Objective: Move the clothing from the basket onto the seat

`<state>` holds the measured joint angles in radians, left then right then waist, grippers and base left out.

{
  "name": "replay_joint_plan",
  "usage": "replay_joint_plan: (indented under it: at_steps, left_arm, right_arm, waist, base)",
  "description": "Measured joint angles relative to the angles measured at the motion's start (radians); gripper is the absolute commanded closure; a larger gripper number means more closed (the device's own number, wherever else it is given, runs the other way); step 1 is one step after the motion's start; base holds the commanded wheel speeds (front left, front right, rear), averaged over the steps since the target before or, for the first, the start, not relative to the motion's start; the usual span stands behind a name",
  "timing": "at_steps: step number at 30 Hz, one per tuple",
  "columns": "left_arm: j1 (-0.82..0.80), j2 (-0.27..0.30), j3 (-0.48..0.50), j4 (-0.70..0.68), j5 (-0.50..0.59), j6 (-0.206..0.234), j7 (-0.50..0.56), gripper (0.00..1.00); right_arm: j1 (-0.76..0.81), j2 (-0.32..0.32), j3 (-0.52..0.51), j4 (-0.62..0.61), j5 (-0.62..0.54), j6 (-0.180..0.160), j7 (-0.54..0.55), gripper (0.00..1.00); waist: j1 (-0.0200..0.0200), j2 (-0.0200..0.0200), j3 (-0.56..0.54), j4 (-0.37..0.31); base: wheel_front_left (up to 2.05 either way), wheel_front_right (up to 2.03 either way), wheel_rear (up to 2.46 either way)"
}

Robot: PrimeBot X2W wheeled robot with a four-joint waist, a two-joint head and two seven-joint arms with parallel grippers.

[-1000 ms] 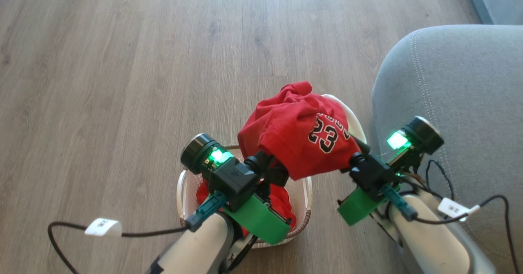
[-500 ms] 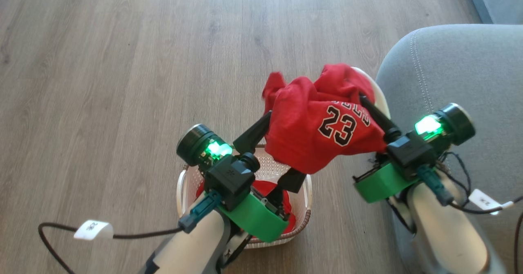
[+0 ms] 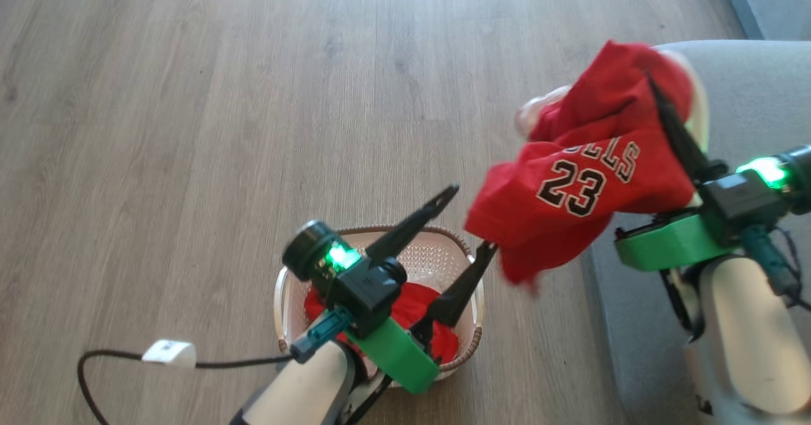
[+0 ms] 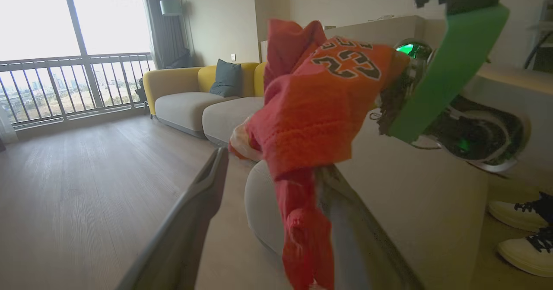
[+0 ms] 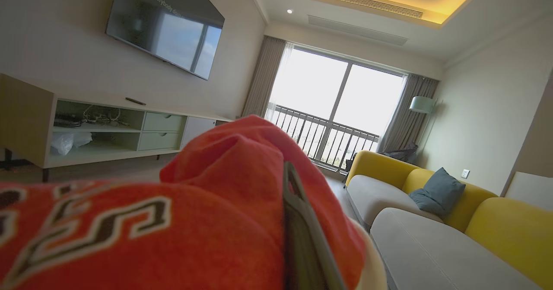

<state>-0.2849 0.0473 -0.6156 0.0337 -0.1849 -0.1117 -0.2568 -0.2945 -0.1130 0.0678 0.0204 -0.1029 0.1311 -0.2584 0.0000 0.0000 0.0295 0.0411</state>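
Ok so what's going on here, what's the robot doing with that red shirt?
The robot is emptying a basket of clothing. Its right gripper is shut on the red number 23 jersey and holds it in the air at the edge of the grey seat, not yet laid down. The left gripper is open above the basket, holding nothing. Another red garment lies in the basket.
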Motion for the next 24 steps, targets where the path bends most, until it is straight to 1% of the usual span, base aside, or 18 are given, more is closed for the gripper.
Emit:
replay_joint_plan:
  at_steps: [8, 12, 17, 24]
  left_arm:
    - [0.032, 0.001, -0.010, 0.058, 0.016, -0.018, 0.000, 0.00]
    - [0.053, 0.008, -0.035, 0.088, 0.016, -0.018, 0.000, 0.00]
    - [0.077, 0.027, -0.041, 0.118, 0.021, -0.018, 0.000, 0.00]
    - [0.132, 0.027, -0.024, 0.155, 0.031, -0.018, 0.000, 0.00]
  right_arm:
    - [-0.001, -0.004, -0.075, -0.019, 0.007, 0.000, 0.000, 1.00]
    - [-0.001, -0.017, -0.091, -0.028, -0.001, 0.000, 0.000, 1.00]
    - [0.000, -0.019, -0.117, -0.043, -0.003, 0.000, 0.000, 1.00]
    - [0.007, -0.019, -0.162, -0.052, -0.002, 0.000, 0.000, 1.00]
  waist:
    - [0.0000, 0.0000, -0.009, -0.014]
    - [0.0000, 0.0000, -0.010, -0.021]
    - [0.0000, 0.0000, -0.013, -0.035]
    - [0.0000, 0.0000, -0.016, -0.041]
  base:
    - [0.00, 0.00, 0.00]
    - [0.00, 0.00, 0.00]
    - [0.00, 0.00, 0.00]
    - [0.00, 0.00, 0.00]
